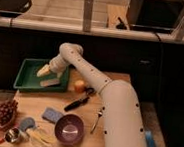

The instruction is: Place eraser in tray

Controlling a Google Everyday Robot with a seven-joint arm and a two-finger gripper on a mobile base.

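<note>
The green tray [26,70] sits at the table's far left. The eraser [49,83], a pale beige bar, lies flat inside the tray near its front right part. My gripper [43,72] is above the tray. It is above and left of the eraser. I cannot tell whether it touches the eraser. My arm [99,86] reaches in from the right.
An orange fruit [79,85] and a black tool [78,102] lie right of the tray. Nearer the front are a blue-grey pad [52,115], a purple bowl [69,129], grapes on a red plate [4,112], a spoon [98,120] and a metal cup [12,135].
</note>
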